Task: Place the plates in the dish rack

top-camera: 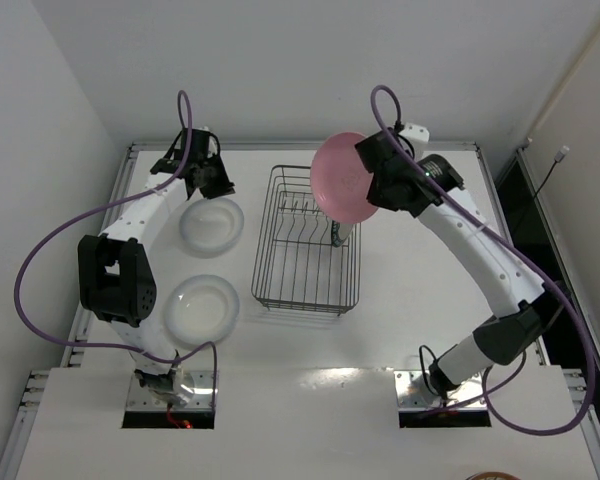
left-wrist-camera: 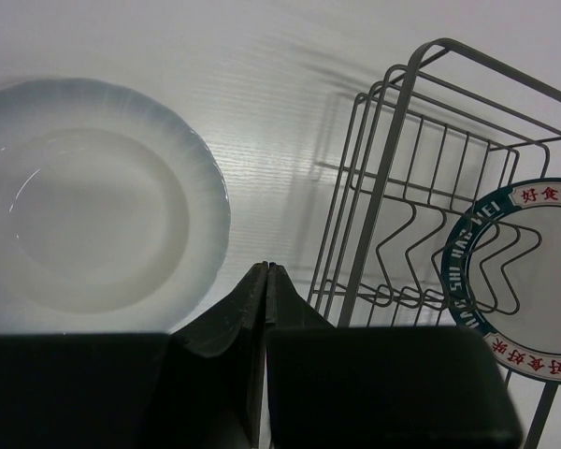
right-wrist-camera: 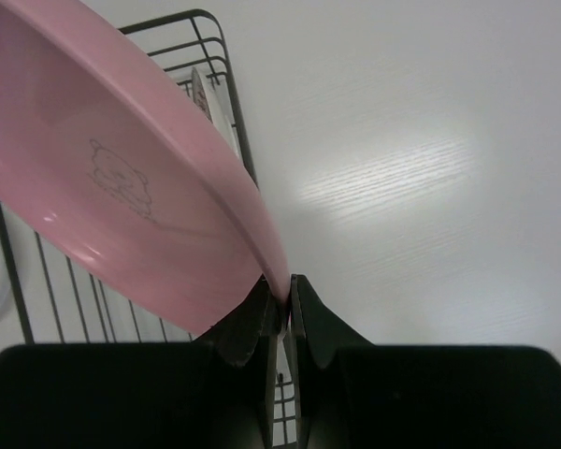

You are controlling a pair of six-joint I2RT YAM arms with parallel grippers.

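My right gripper (right-wrist-camera: 285, 285) is shut on the rim of the pink plate (right-wrist-camera: 122, 187), holding it tilted on edge above the far right corner of the dish rack (top-camera: 263, 232). In the top view the pink plate (top-camera: 342, 178) hangs over the rack's back end. A white plate with a dark patterned rim (left-wrist-camera: 533, 281) stands upright in the rack. Two translucent whitish plates lie flat on the table left of the rack, one farther (top-camera: 211, 224) and one nearer (top-camera: 200, 305). My left gripper (left-wrist-camera: 266, 269) is shut and empty, hovering beside the farther plate (left-wrist-camera: 84, 215).
The white table (top-camera: 430, 290) ends at a raised frame at the back, left and right, with walls close behind and to the left. Purple cables (top-camera: 40, 250) loop off both arms. The rack's wire wall (left-wrist-camera: 393, 150) stands just right of my left gripper.
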